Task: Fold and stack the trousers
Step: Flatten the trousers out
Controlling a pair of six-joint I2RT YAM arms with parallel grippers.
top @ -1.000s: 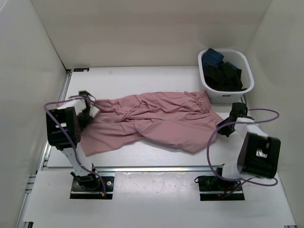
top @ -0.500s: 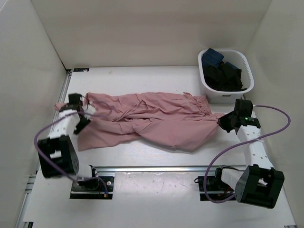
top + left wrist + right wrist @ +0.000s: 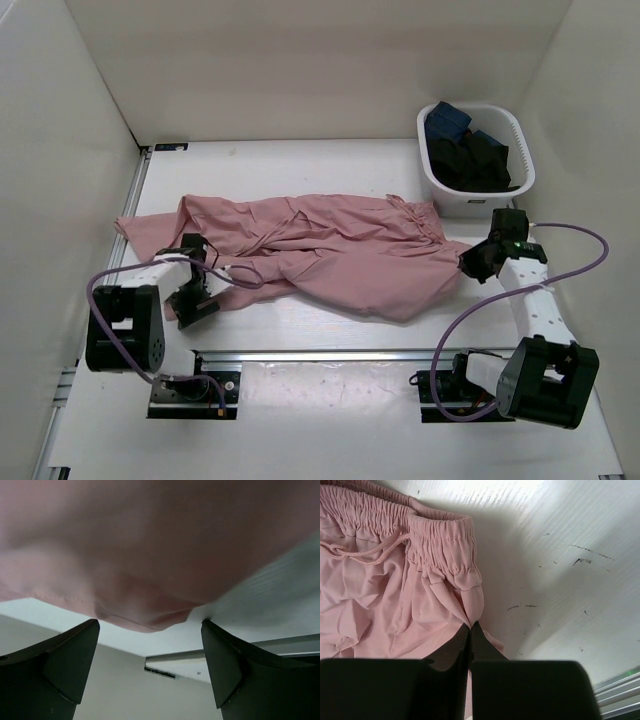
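Clamping the waist corner of the trousers (image 3: 330, 250) lying across the bench (image 3: 300, 170), the right gripper (image 3: 470, 625) is risking a one-sided drag; the left gripper (image 3: 150, 630) is gaping open, holding no hem.

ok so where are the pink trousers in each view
top external: trousers spread across the middle, waist right.
left wrist: trousers fill the top, above the open left end effector.
right wrist: left half; right end effector shut on them.
shared landmark: gathered waistband, top and right wrist.
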